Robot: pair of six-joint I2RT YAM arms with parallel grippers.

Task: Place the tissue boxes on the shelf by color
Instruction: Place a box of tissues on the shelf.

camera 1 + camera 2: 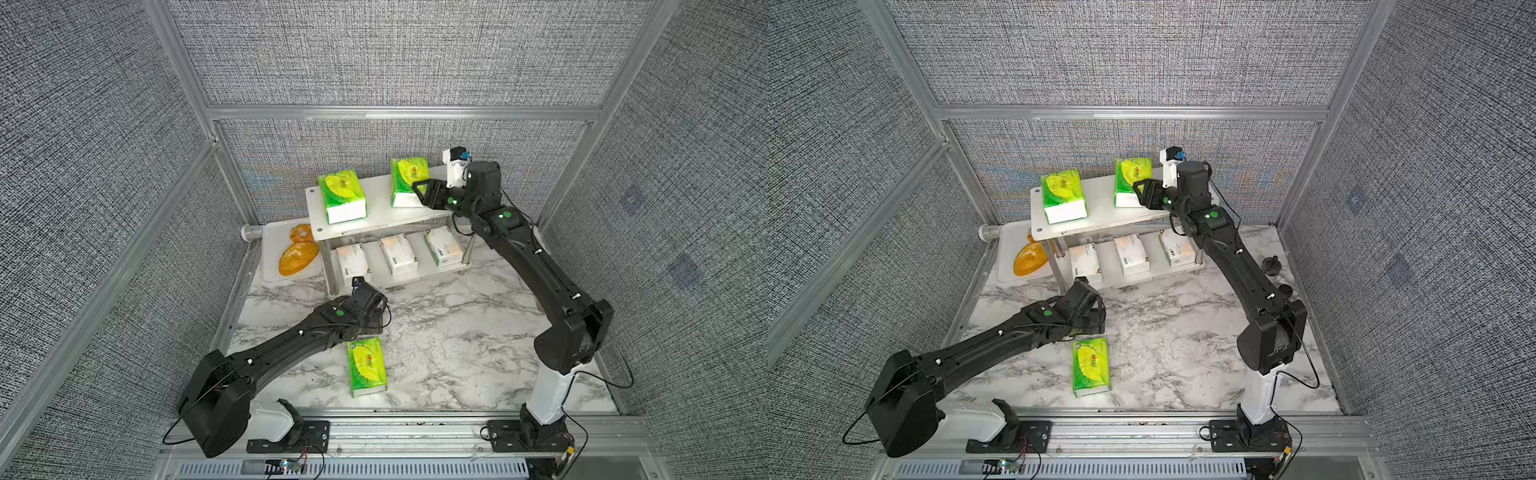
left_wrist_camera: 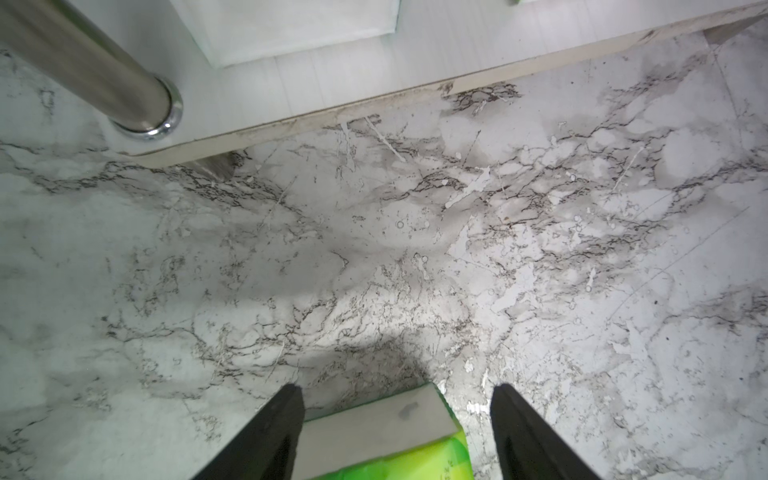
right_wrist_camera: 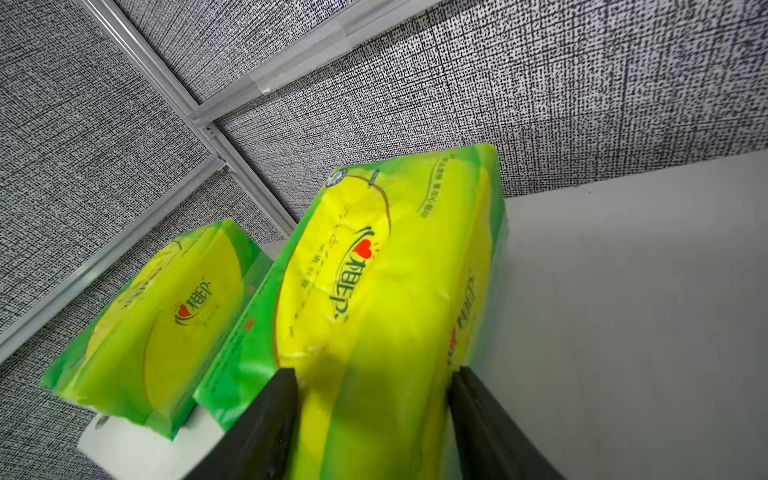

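Green-and-yellow glossy tissue pack (image 1: 409, 180), red heart logo, stood on the shelf (image 1: 378, 208) top, right gripper (image 3: 374, 376) part open around it; left gripper (image 2: 397, 388) gaped empty over another pack (image 1: 367, 366) on bench (image 1: 457, 353).

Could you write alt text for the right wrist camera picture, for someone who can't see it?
Two black fingers stand part open around a bright green-and-yellow tissue pack over a white shelf board. A second matching pack lies beside it on the board, with a grey woven wall behind.
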